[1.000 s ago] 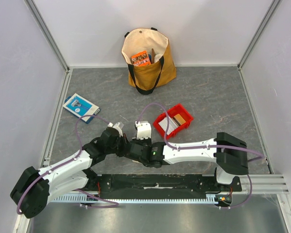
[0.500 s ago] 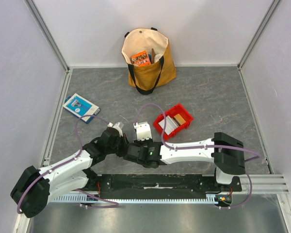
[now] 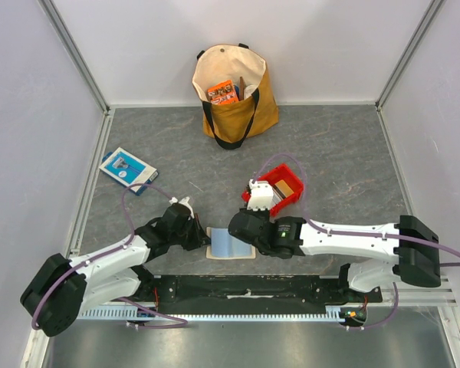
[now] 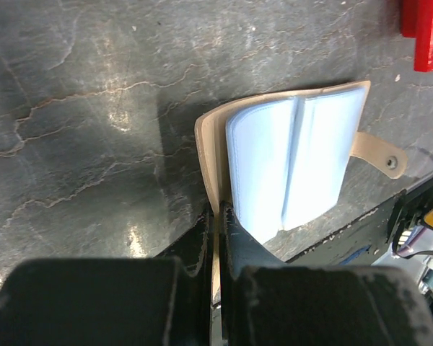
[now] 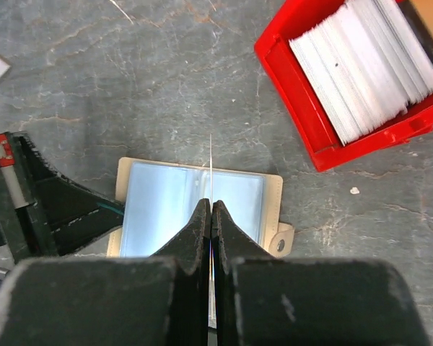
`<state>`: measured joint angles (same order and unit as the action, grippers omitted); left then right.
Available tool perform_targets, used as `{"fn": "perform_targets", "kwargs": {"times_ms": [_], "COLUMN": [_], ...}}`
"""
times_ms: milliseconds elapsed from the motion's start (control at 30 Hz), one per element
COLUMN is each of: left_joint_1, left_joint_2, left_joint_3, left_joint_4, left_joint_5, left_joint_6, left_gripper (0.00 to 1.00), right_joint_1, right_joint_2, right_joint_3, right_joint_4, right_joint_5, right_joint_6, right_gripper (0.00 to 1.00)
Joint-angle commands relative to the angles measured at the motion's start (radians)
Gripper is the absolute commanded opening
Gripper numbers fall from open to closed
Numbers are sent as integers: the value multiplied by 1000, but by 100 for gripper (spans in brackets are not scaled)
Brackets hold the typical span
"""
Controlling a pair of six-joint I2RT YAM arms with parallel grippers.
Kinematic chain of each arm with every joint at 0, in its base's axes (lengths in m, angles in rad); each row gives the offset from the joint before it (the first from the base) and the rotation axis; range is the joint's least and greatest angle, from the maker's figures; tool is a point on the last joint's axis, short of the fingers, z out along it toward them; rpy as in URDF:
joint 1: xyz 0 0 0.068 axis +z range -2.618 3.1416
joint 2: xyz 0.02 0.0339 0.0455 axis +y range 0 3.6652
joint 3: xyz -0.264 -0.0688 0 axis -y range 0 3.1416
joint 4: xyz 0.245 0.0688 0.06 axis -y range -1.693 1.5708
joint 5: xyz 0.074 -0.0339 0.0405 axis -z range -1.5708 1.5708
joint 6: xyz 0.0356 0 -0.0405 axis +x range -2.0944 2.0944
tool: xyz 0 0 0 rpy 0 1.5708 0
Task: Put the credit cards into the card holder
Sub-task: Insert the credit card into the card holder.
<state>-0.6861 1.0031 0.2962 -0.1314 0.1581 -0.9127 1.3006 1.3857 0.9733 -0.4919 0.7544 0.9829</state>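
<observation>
Swings rightward, baring open card holder (image 3: 230, 244) at lower centre; pinches credit card (image 5: 211, 155) in right gripper (image 5: 211, 205) (left gripper (image 4: 216, 213) clamped on holder's edge).

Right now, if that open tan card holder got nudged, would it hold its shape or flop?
Probably floppy: the card holder lies open with its pale sleeves bowing upward. It looks thin and light, so it would likely slide on the table, which may be why the left jaws pinch its cover.
</observation>
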Motion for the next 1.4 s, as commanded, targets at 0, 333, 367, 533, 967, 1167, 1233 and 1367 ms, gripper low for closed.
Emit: {"fn": "perform_targets", "kwargs": {"times_ms": [0, 333, 367, 533, 967, 1167, 1233, 1367], "left_joint_1": [-3, -1, -1, -1, -1, -3, -3, -1], "left_joint_2": [19, 19, 19, 9, -23, -15, -15, -12], "left_joint_3": [-19, -42, -46, -77, -121, -123, -123, -126], "left_joint_4": [24, 56, 64, 108, 124, 128, 127, 153], "left_joint_5": [-20, -8, -8, -2, -12, -3, 0, 3], "left_joint_6": [-3, -15, -20, -46, -86, -84, -81, -78], "left_gripper": [2, 2, 2, 2, 2, 2, 2, 2], "right_joint_1": [-43, -135, -139, -142, -155, -165, -172, -179], "right_joint_2": [-2, 3, 6, 65, 56, 107, 130, 168], "right_joint_3": [-105, -333, -352, -395, -545, -538, -527, -527], "right_joint_4": [145, 599, 646, 742, 882, 920, 915, 941], "right_joint_5": [-137, -441, -463, -492, -440, -461, -471, -500], "right_joint_6": [23, 54, 63, 118, 208, 197, 195, 195], "right_gripper": [0, 0, 0, 0, 0, 0, 0, 0]}}
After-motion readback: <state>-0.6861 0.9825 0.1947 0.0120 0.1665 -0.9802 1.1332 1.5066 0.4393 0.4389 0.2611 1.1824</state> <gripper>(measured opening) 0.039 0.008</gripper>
